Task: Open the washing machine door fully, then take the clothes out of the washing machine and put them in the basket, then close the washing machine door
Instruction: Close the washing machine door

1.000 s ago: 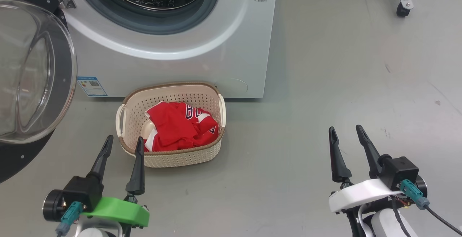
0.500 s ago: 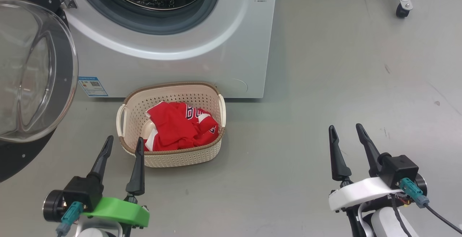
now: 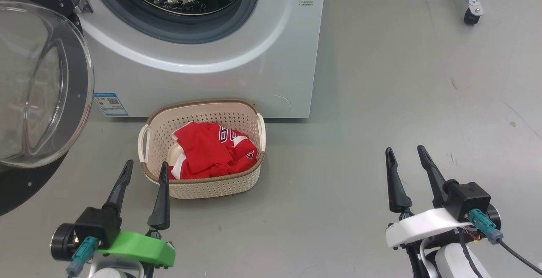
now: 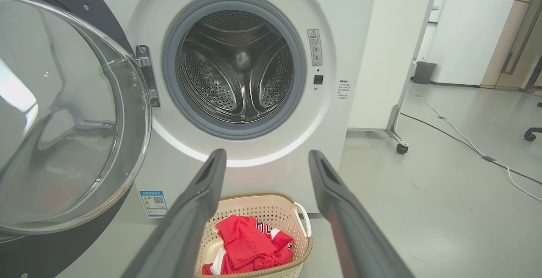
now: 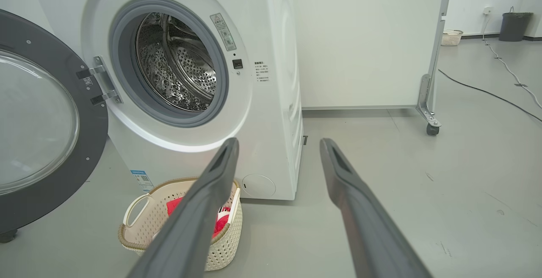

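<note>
Bright even light; glare on the washing machine door (image 4: 63, 121)

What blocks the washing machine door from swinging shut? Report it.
Nothing visible does. The washing machine door hangs open at the left; the left gripper and right gripper sit back, open; the basket with the clothes sits low on the floor, below the washing machine opening.

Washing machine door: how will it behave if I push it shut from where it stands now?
The washing machine door hangs on a metal hinge, so it should swing in an arc, not slide. Its glass bowl looks smooth and curved; a push there would probably slip. The flat black rim seems the safer contact.
</note>
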Available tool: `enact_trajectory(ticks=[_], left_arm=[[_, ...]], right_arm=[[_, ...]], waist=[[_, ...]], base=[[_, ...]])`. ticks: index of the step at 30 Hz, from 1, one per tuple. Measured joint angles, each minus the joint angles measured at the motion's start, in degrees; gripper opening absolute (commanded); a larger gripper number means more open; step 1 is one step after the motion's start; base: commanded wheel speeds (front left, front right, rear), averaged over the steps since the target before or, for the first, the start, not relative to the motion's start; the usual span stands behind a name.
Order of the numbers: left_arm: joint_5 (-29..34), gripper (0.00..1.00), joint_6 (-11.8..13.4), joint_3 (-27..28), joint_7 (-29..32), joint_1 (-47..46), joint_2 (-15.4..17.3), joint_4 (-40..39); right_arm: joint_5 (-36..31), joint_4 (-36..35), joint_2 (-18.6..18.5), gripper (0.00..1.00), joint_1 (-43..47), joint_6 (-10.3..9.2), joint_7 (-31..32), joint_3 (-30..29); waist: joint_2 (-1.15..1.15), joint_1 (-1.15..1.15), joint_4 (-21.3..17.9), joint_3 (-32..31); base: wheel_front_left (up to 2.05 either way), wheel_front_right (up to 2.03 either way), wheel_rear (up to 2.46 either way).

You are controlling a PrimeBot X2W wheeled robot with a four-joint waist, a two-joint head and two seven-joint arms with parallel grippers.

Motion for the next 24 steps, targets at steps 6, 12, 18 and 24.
enact_trajectory(ticks=[6,12,18,24], left_arm=[[0.0,1.0,0.01,0.0,0.0,0.0,0.0,0.05],[0.0,1.0,0.03,0.0,0.0,0.0,0.0,0.05],[0.0,1.0,0.27,0.0,0.0,0.01,0.0,0.04],[0.49,1.0,0.27,-0.02,0.0,0.01,0.0,0.03]], right_arm=[[0.0,0.04,0.0,1.0,0.0,-0.01,0.0,0.02],[0.0,0.04,0.0,1.0,0.01,-0.01,0.0,0.01],[0.01,0.04,0.0,1.0,0.01,-0.01,0.0,0.1],[0.23,0.02,0.0,1.0,0.01,-0.04,0.0,0.13]], waist=[[0.0,0.0,0.07,-0.22],[0.0,0.0,0.13,-0.37],[0.0,0.0,0.12,-0.36],[0.0,0.0,0.02,-0.18]], base=[[0.0,0.0,0.0],[0.0,0.0,0.0],[0.0,0.0,0.0],[0.0,0.0,0.0]])
